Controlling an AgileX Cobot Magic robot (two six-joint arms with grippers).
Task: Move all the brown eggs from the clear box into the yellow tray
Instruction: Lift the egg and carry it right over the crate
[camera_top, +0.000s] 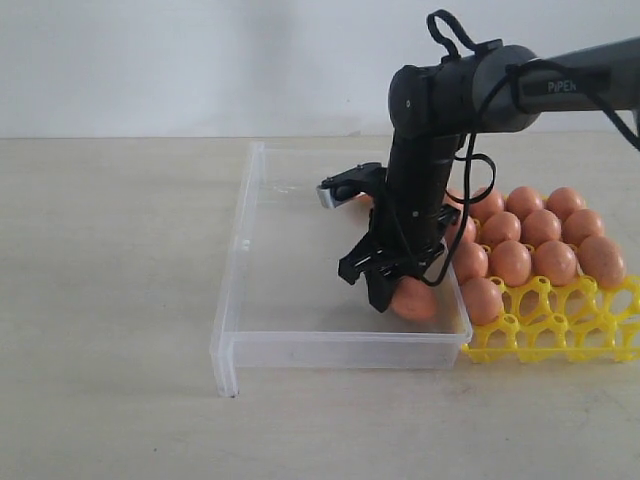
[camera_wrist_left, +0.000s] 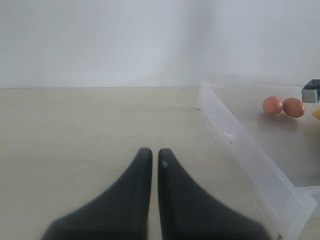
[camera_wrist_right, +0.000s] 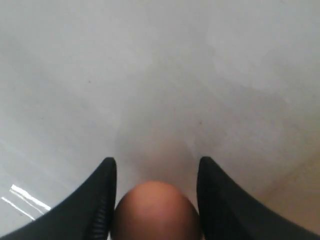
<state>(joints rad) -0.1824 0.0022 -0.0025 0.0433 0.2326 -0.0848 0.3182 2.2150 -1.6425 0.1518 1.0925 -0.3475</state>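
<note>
The clear box (camera_top: 235, 270) lies in the middle of the table. My right gripper (camera_top: 393, 293) reaches down into its near right corner and is shut on a brown egg (camera_top: 415, 298). The right wrist view shows that egg (camera_wrist_right: 155, 210) pressed between both fingers of the gripper (camera_wrist_right: 157, 160) above the box floor. Two more brown eggs (camera_wrist_left: 273, 105) (camera_wrist_left: 293, 107) lie at the far side of the clear box (camera_wrist_left: 240, 145). The yellow tray (camera_top: 560, 330) stands right of the box, with several brown eggs (camera_top: 510, 262) in its cells. My left gripper (camera_wrist_left: 155, 152) is shut and empty over bare table.
The yellow tray's front row of cells (camera_top: 600, 335) holds no eggs. The right arm's cable (camera_top: 470, 190) hangs beside the wrist, over the box's right wall. Left of the box lies bare beige table (camera_top: 110, 300).
</note>
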